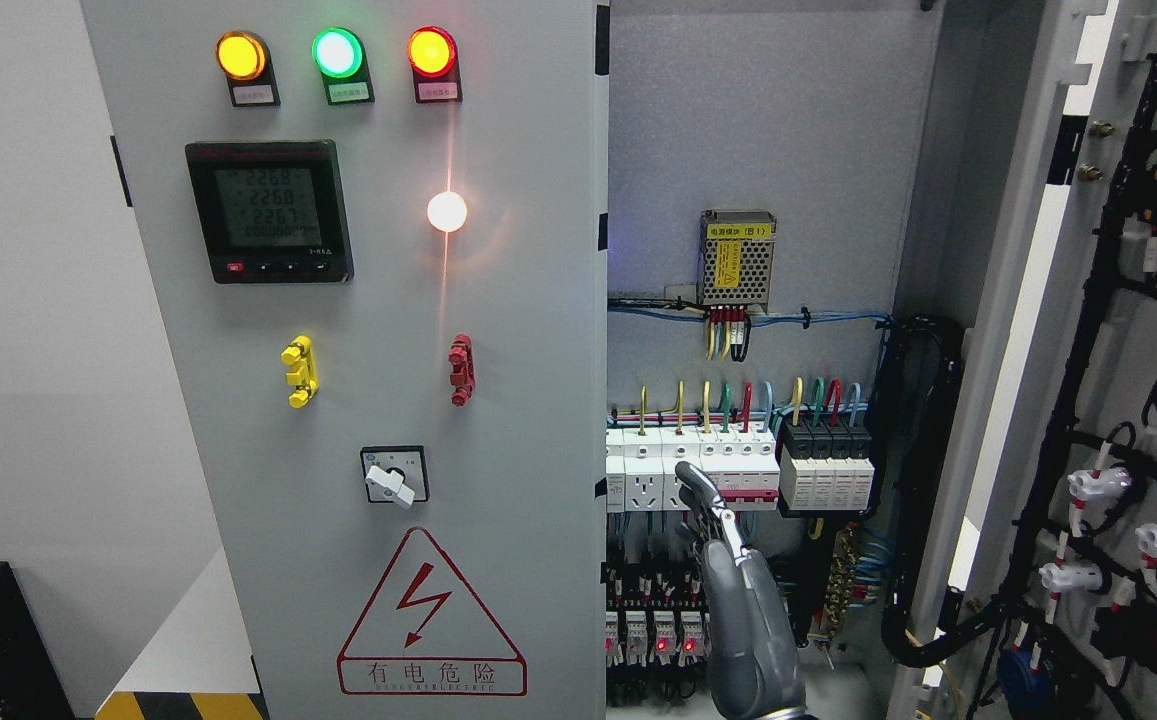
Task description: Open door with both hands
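Inside the switch room, the robot's grey, jointed right hand rises from the bottom edge into the opened half of the tall grey steel cabinet; its fingers are extended, close together and hold nothing, their tips in front of the white row of circuit breakers; the left hand is out of sight.

The right-hand grey door stands swung wide at the right, its inner face strung with black cable harness; the left-hand grey panel door is shut, its free edge just beside the raised hand. By the look of it half the job is done; the next move would call for hooking fingers behind that free edge and drawing the panel outward, with the second hand brought in to share the pull and the breakers left untouched.

Counted on the shut door:
- three round pilot lamps along the top, amber, green and red
- one glowing white lamp
- one black digital meter
- two small plastic handles, yellow and red
- one white rotary selector switch
- one red-bordered triangular warning sign

Within the cabinet hangs one perforated metal power supply box.
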{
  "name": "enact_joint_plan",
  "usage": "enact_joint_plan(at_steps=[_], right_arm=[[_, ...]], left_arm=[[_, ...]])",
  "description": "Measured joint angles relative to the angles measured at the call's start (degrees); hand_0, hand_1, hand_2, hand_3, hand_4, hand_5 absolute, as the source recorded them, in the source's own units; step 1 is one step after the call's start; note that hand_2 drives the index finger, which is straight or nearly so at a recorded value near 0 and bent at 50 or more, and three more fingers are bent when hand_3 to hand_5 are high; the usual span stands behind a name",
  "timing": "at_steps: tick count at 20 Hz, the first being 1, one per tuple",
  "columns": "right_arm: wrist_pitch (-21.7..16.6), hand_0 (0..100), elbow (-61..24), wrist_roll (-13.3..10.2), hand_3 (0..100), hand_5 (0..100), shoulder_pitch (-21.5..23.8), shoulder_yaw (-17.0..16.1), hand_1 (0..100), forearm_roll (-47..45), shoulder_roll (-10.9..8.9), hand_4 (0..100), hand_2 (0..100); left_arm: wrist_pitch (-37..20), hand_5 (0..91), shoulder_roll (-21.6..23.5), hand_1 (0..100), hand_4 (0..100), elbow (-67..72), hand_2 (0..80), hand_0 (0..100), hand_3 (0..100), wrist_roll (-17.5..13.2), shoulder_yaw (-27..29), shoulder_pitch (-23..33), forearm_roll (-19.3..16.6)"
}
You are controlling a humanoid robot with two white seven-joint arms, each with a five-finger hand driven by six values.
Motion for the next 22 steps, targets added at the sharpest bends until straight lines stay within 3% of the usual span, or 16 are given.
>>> enact_joint_plan(at_steps=[10, 15, 22], right_arm=[[8.78, 19, 4.82, 0.97, 0, 0, -8.34, -1.29, 0, -5.29, -0.05, 0, 0], [9.69, 19, 7.24, 4.92, 0, 0, -10.73, -1.95, 0, -6.25, -0.44, 0, 0], [9.86, 19, 10.94, 6.59, 0, 0, -13.68, -3.16, 0, -11.93, -1.66, 0, 0]], left_arm=[[0.00, 0.0, -0.06, 0, 0, 0.00, 0.0, 0, 0, 0.00, 0.01, 0.00, 0.00], [0.00, 0.0, -0.07, 0, 0, 0.00, 0.0, 0, 0, 0.00, 0.01, 0.00, 0.00], [0.00, 0.0, -0.08, 0, 0, 0.00, 0.0, 0, 0, 0.00, 0.01, 0.00, 0.02]])
